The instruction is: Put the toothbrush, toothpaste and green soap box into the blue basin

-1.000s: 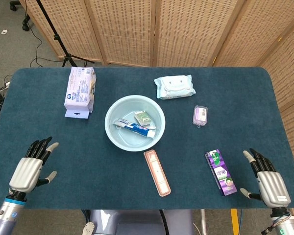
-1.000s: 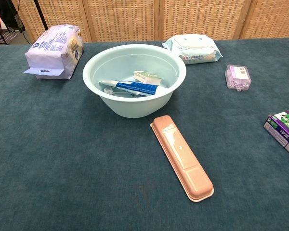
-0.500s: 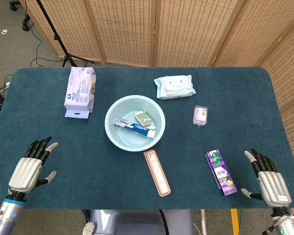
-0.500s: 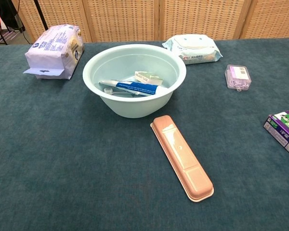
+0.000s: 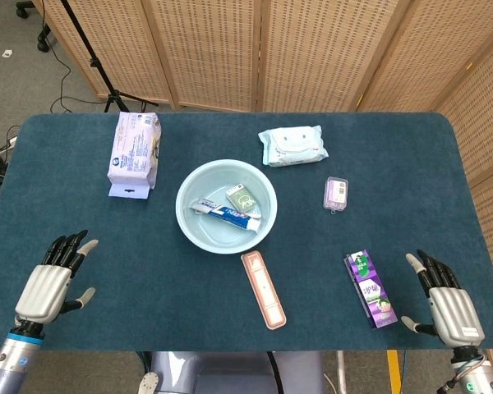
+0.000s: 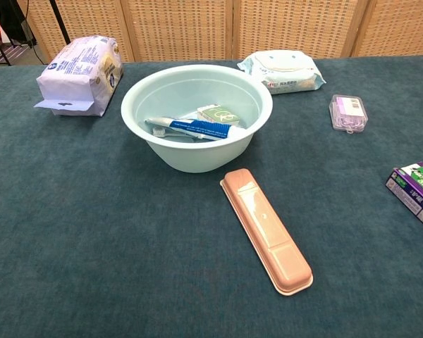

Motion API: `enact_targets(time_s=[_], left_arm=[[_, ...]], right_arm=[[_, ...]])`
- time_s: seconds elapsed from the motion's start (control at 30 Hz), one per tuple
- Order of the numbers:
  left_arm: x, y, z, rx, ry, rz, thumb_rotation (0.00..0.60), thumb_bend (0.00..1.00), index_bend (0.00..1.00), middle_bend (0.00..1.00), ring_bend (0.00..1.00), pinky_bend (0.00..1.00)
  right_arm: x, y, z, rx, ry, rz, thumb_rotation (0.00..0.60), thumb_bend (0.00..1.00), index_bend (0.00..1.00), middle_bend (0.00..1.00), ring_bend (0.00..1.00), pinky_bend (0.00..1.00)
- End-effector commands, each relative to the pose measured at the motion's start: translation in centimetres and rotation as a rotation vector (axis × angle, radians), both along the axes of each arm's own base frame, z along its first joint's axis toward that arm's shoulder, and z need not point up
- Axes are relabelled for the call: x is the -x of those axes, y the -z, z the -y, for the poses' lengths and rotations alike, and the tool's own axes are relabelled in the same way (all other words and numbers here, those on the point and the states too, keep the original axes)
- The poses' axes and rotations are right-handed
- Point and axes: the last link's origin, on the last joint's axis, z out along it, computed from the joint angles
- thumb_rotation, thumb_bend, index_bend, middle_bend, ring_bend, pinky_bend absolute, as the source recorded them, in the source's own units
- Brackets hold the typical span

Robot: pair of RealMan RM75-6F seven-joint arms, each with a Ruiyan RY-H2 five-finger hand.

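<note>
Basin (image 5: 199, 235) in pale blue sits near the middle of the dark teal table (image 5: 131, 238), and it holds all three task items: the toothpaste (image 6: 199, 128) lies across its bottom, the green soap box (image 6: 219, 115) leans just behind the tube toward the far wall, and the toothbrush (image 6: 157, 130) shows only as a pale head and a bit of handle poking out at the tube's left end. Just in front of the basin, apart from it, a long pink case (image 6: 266, 229) lies closed on the cloth, angled toward the near right. A purple carton (image 5: 370, 290) lies at the near right, close beside the right hand (image 5: 445, 304), which hangs palm down above the table with its fingers spread and nothing in it. The left hand (image 5: 51, 279) hangs the same way above the near left corner, fingers apart and empty, well away from everything. At the far left lies a white and lilac tissue pack (image 5: 134, 148), behind the basin to the right a pack of wet wipes (image 5: 292, 146), and right of the basin a small clear box with purple contents (image 5: 335, 193), its lid closed.
</note>
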Motion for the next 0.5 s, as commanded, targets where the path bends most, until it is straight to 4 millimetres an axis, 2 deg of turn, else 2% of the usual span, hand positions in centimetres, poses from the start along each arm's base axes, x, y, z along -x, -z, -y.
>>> enact_targets(time_s=[0.03, 0.5], left_arm=[[-0.12, -0.1, 0.04, -0.006, 0.005, 0.003, 0.6, 0.26, 0.13, 0.0, 0.0, 0.02], [0.06, 0.13, -0.07, 0.007, -0.002, 0.003, 0.6, 0.26, 0.13, 0.0, 0.0, 0.02]], right_arm=[[-0.06, -0.07, -0.04, 0.001, -0.001, 0.005, 0.6, 0.05, 0.0, 0.0, 0.0, 0.06], [0.06, 0.16, 0.02, -0.005, 0.005, -0.001, 0.6, 0.05, 0.0, 0.0, 0.0, 0.06]])
